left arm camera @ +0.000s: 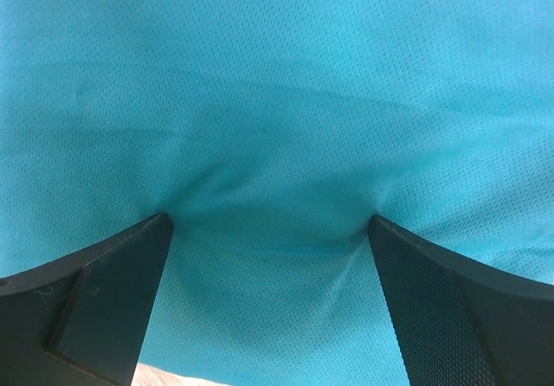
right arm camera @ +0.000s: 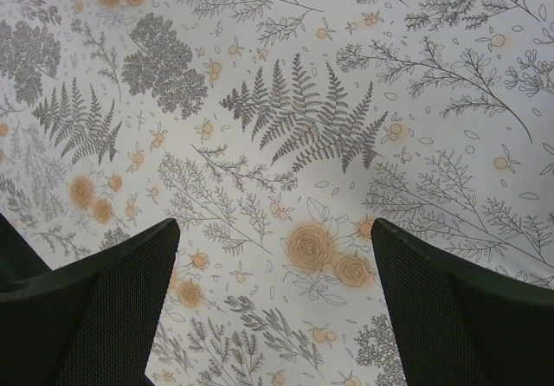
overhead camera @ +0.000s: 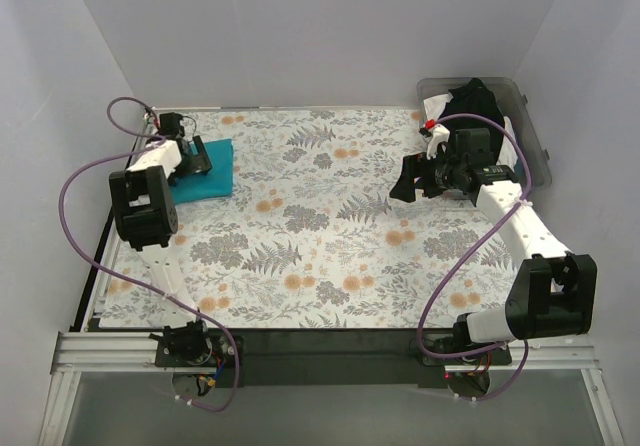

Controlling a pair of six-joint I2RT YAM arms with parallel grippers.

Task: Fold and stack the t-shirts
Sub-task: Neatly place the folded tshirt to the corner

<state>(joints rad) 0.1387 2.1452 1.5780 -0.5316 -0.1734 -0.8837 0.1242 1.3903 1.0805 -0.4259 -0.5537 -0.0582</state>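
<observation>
A folded teal t-shirt [overhead camera: 212,178] lies at the far left of the table. My left gripper [overhead camera: 197,159] is down on it; in the left wrist view its jaws are spread wide and the fingertips [left arm camera: 156,226] press into the teal cloth [left arm camera: 277,83], which puckers a little between them. A black t-shirt [overhead camera: 476,100] lies heaped in a bin at the back right, with a bit of whitish cloth [overhead camera: 434,105] beside it. My right gripper [overhead camera: 407,182] hangs open and empty above the tablecloth, in front of the bin. Its fingers [right arm camera: 112,299] frame only floral pattern.
The clear plastic bin [overhead camera: 535,146] stands at the back right corner. The floral tablecloth [overhead camera: 320,226] covers the table between white walls. Purple cables loop beside both arms. A dark strip runs along the near edge [overhead camera: 320,341].
</observation>
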